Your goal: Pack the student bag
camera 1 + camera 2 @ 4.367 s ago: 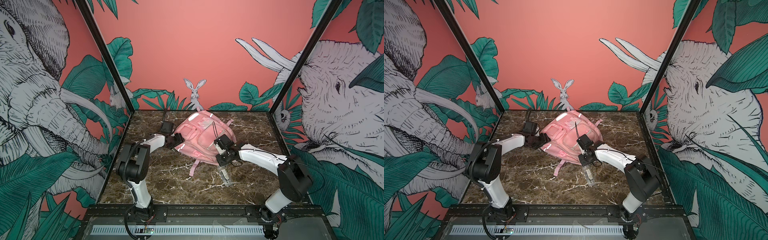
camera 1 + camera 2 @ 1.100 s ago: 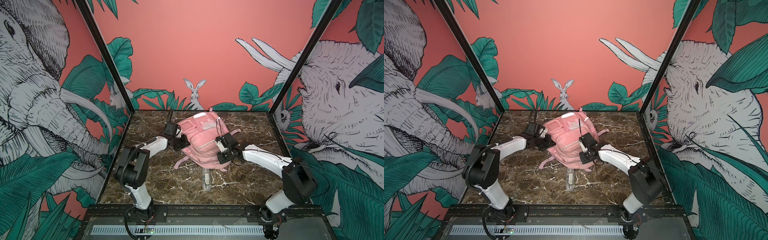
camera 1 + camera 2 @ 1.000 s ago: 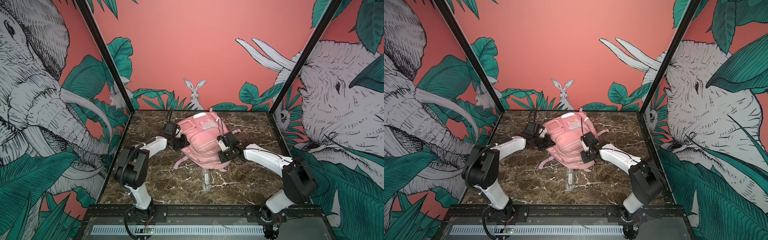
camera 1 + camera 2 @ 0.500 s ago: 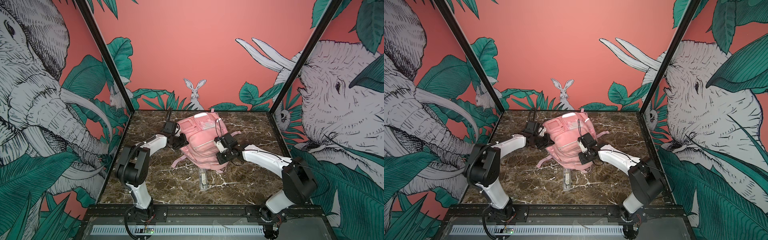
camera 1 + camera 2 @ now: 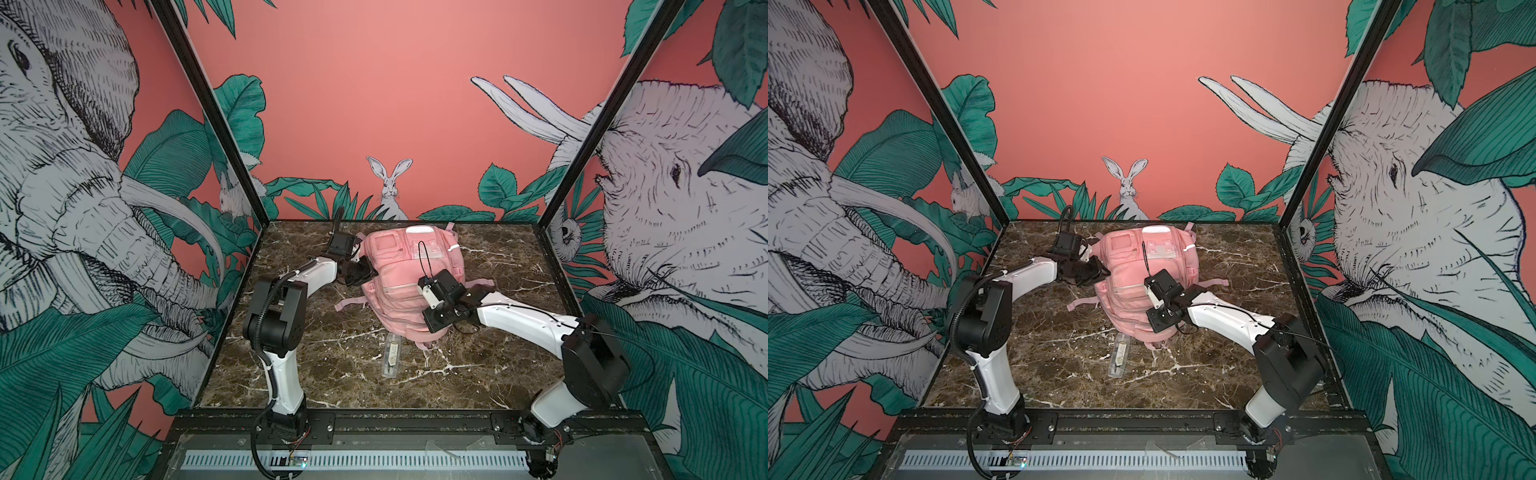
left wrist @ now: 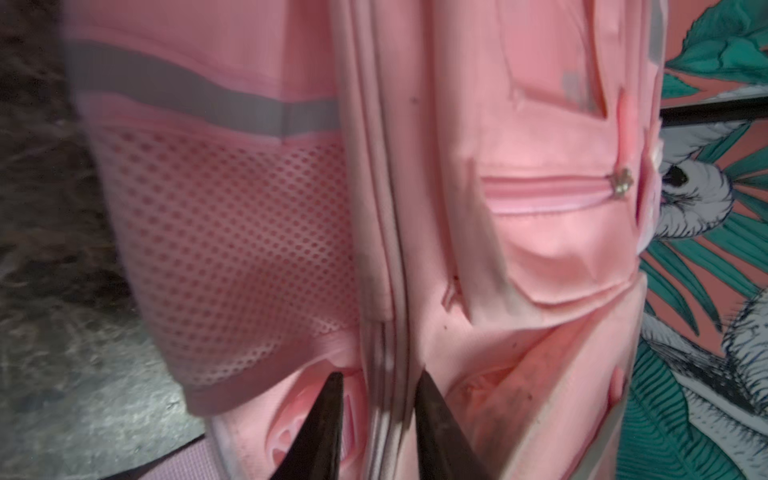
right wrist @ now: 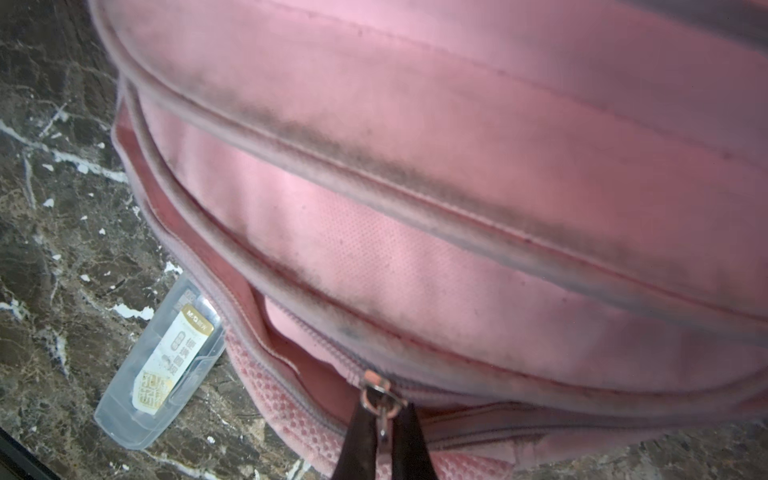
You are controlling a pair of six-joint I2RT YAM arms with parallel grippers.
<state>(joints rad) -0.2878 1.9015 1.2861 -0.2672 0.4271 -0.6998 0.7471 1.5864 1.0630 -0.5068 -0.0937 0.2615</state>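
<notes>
The student bag (image 5: pixel 409 270) (image 5: pixel 1133 266), pink with zip pockets, lies front-up at the back middle of the marble table in both top views. My left gripper (image 5: pixel 361 270) (image 6: pixel 380 382) is at its left side, jaws open astride a piped seam beside the mesh pocket (image 6: pixel 232 257). My right gripper (image 5: pixel 434 322) (image 7: pixel 384 409) is at the bag's near right edge, shut on a metal zipper pull (image 7: pixel 380 399). To one side of that pull the zip gapes, showing the pink lining.
A clear plastic case (image 5: pixel 392 355) (image 7: pixel 162 370) with a gold-and-white label lies on the table against the bag's near edge. A pink strap (image 5: pixel 351 305) trails off the bag's left side. Black frame posts and printed walls enclose the table.
The left jaws, shut two seconds ago, now stand apart around the seam. The clear case and the right gripper have shifted a little to the left.
</notes>
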